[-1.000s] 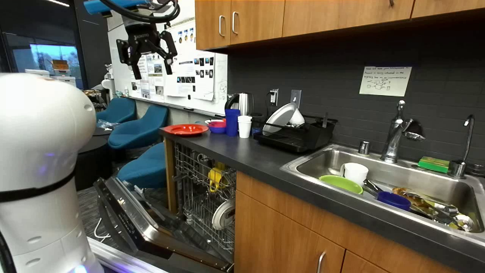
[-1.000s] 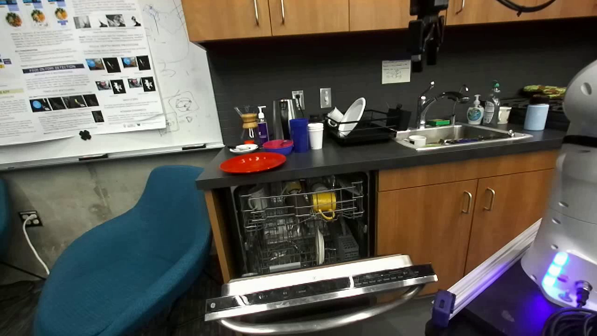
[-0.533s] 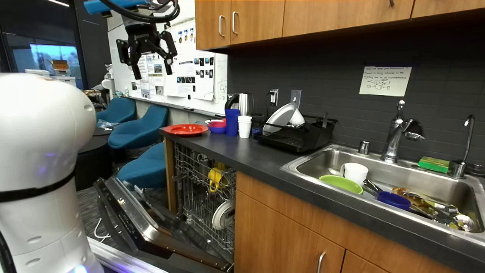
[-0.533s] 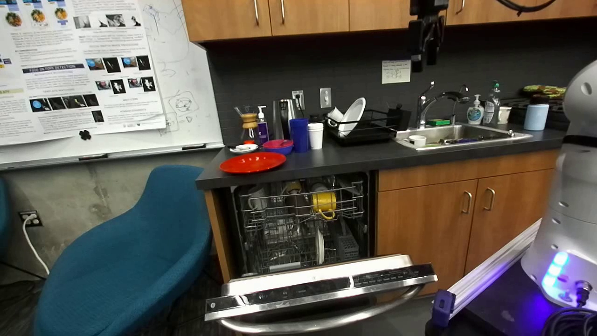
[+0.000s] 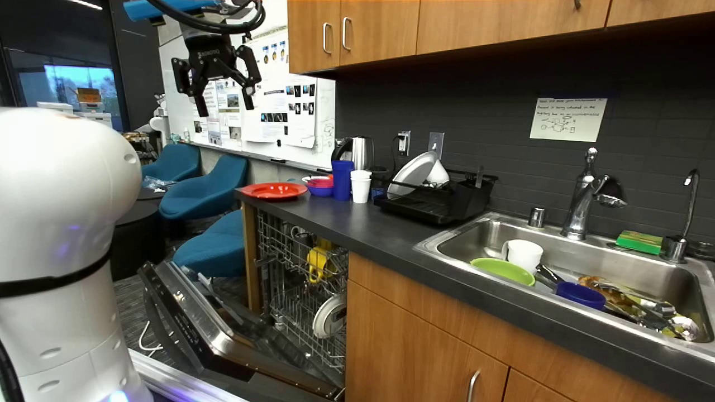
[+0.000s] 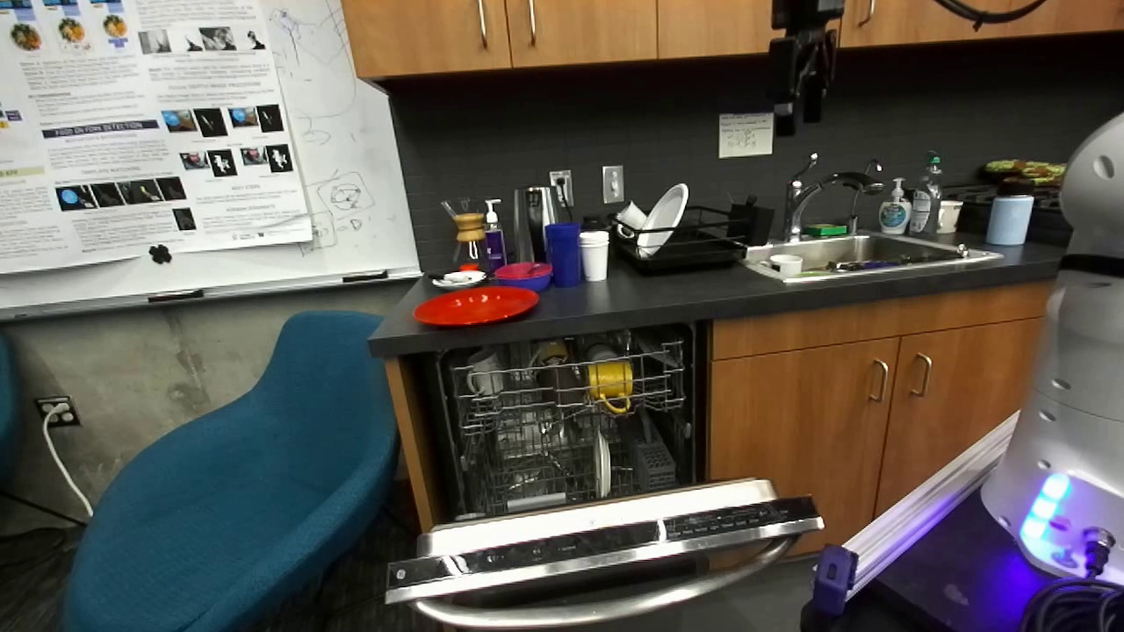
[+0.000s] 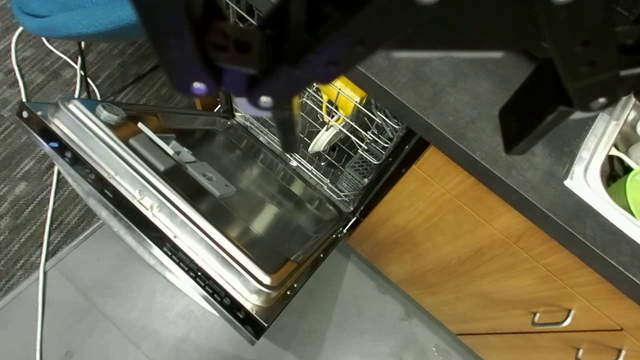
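Nothing visible has moved since the frame a second ago: arm (image 5: 56, 190) and dishwasher door (image 7: 200, 215) match. Jaws stand wide apart, nothing between the fingertips (image 7: 535, 107); they hang well above the bench (image 5: 363, 226), touching nothing. Nearest things below, per wrist view: the door, lowered, with a yellow mug (image 6: 610, 382) in the upper rack (image 6: 527, 404), handle down, and a white plate (image 5: 329, 316) on edge beneath. A red plate (image 6: 477, 305) lies flat at the bench's end, near the front edge. Step in hand, as judged: poised overhead, no contact made. Any approach to these seems to call for a long descent, jaws kept apart. Edges: in the wrist view the bench's front edge runs diagonally between the fingertips, so a straight drop could clip it. The upper rack sits beneath the bench; reaching the mug from above looks tight. Wall cabinet (image 5: 380, 28) limits height over the bench's back, where a blue cup (image 5: 342, 181) and dish rack (image 5: 441, 209) stand. Sink (image 5: 429, 243) lies farther along the bench, beyond the dish rack. Open air over the lowered door is probably the easiest way down.
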Controlling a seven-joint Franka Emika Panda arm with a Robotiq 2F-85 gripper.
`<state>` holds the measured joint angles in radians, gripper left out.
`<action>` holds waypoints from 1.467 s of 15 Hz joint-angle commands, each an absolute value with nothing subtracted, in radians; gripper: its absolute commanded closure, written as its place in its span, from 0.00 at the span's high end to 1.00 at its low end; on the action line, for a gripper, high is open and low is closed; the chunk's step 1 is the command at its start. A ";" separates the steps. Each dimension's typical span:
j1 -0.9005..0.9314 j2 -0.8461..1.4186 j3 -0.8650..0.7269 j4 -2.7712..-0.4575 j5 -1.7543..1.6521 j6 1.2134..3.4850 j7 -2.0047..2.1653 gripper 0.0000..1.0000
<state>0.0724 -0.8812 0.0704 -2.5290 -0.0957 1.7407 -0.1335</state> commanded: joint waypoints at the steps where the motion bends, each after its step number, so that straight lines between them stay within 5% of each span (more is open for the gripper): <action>1: 0.086 -0.879 0.062 -2.526 -0.103 1.737 -0.125 1.00; 12: 0.136 -0.815 0.118 -2.526 -0.067 1.767 -0.101 1.00; 22: 0.122 -0.564 0.163 -2.629 -0.155 2.170 -0.035 1.00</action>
